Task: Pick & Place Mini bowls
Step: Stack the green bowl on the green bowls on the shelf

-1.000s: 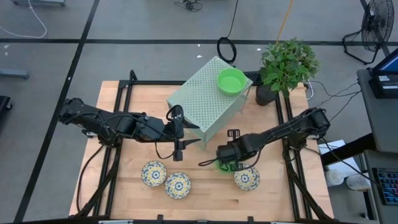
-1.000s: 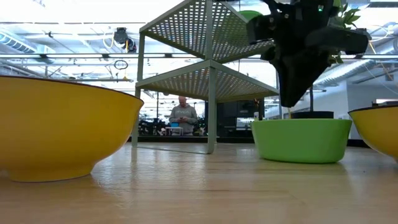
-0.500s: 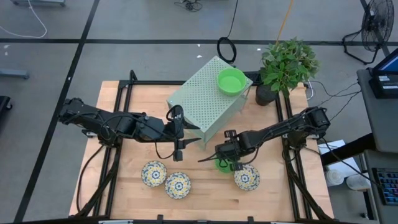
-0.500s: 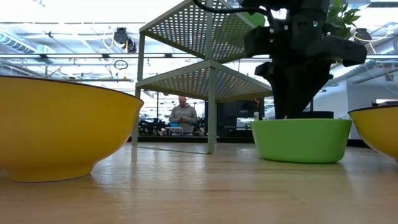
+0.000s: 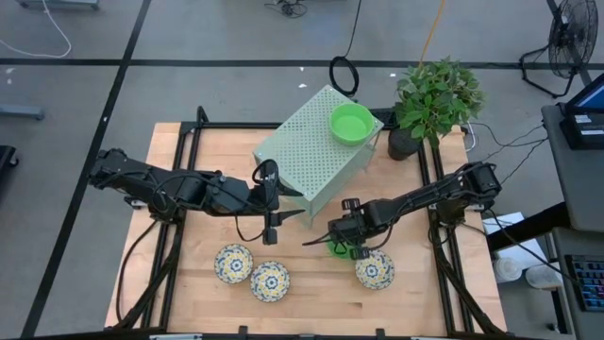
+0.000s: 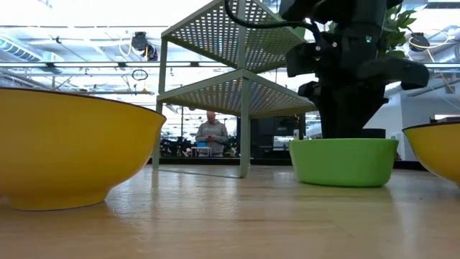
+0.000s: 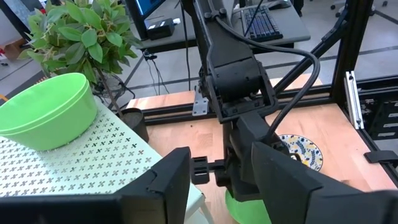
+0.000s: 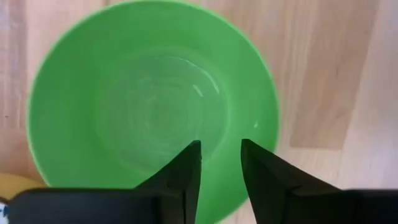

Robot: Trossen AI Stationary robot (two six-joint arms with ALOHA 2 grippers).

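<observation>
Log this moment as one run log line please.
right claw: open above plain green bowl on table | left claw: waiting beside pale-green perforated rack | second green bowl: on rack

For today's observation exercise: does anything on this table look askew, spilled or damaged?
Nothing is spilled or broken. The large pale-green perforated metal shelf box sits skewed to the wooden table's edges, and a plain bright green bowl rests on its top.

the right claw has dropped lower over the green bowl, which has shifted slightly left.
</observation>
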